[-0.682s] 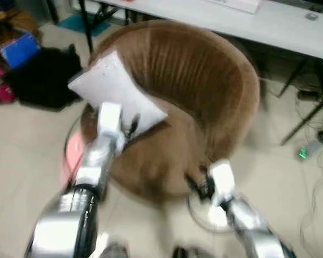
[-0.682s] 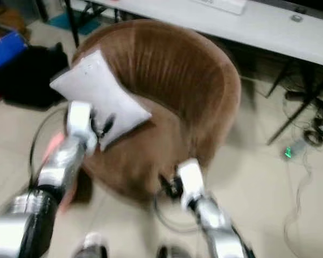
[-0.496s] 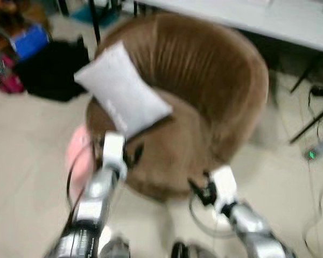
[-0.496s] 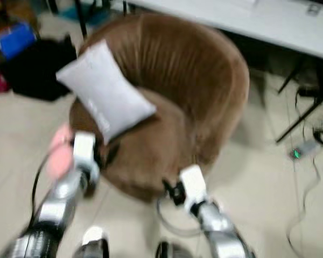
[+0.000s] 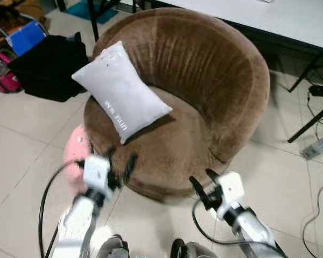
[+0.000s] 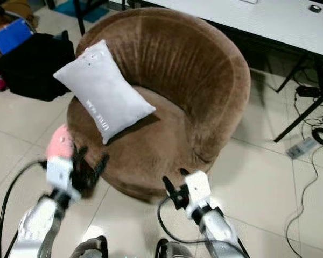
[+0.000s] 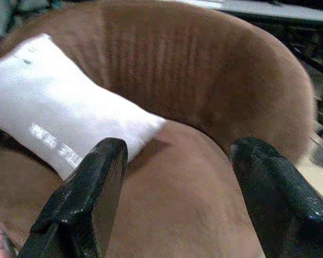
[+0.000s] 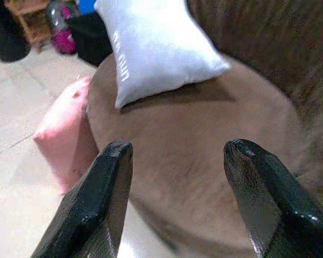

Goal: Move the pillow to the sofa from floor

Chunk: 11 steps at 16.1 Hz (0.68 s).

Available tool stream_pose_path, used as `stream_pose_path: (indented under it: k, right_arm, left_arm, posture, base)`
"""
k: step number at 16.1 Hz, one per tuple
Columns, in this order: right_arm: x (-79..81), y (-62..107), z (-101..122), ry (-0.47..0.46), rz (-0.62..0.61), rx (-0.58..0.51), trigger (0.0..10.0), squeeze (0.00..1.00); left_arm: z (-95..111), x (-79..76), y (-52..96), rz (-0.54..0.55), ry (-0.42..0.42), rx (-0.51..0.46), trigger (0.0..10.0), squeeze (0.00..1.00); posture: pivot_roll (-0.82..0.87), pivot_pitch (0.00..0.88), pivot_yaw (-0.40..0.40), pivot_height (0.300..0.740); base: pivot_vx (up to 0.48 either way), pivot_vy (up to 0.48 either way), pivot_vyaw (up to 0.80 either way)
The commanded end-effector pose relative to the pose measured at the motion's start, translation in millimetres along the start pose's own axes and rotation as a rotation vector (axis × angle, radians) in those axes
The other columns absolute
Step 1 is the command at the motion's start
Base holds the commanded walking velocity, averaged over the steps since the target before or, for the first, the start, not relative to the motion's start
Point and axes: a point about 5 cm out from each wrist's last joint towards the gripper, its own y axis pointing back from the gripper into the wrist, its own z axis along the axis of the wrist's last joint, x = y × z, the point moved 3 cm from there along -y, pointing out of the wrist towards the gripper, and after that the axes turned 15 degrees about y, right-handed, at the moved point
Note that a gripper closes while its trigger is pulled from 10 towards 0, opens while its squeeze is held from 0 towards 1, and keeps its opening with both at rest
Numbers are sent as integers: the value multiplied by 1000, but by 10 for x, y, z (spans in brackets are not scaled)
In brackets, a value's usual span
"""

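Now the white pillow [image 5: 120, 90] lies tilted on the brown sofa [image 5: 204, 80], leaning against the sofa's left side and partly over its seat. At the sofa's front edge, the left gripper [image 5: 118, 165] hangs with its fingers spread and empty; the right gripper [image 5: 204, 185], also at the sofa's front, is spread and empty too. A pink pillow [image 5: 75, 156] rests on the floor [image 5: 21, 145] against the sofa's left base. A black bag [image 5: 46, 67] sits on the floor left of the sofa.

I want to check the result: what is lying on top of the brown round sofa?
A white pillow lies on the sofa, leaning against its left armrest, with one corner over the seat. The seat part under the pillow is covered. Both hands are off it.
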Motion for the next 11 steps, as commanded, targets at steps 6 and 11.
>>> stream_pose_path:
  k: [6,11]
  right_arm:
    - [-344,58,72,0,-219,-55,10000,0]
    - [-391,71,-6,-17,-296,-30,10000,0]
  left_arm:
    - [-73,-301,119,-63,-111,-40,10000,0]
    - [-279,-356,333,-77,-148,21,10000,0]
  posture:
    - [-37,121,-69,740]
    - [-57,109,-44,740]
  base:
    - [0,0,0]
    - [0,0,0]
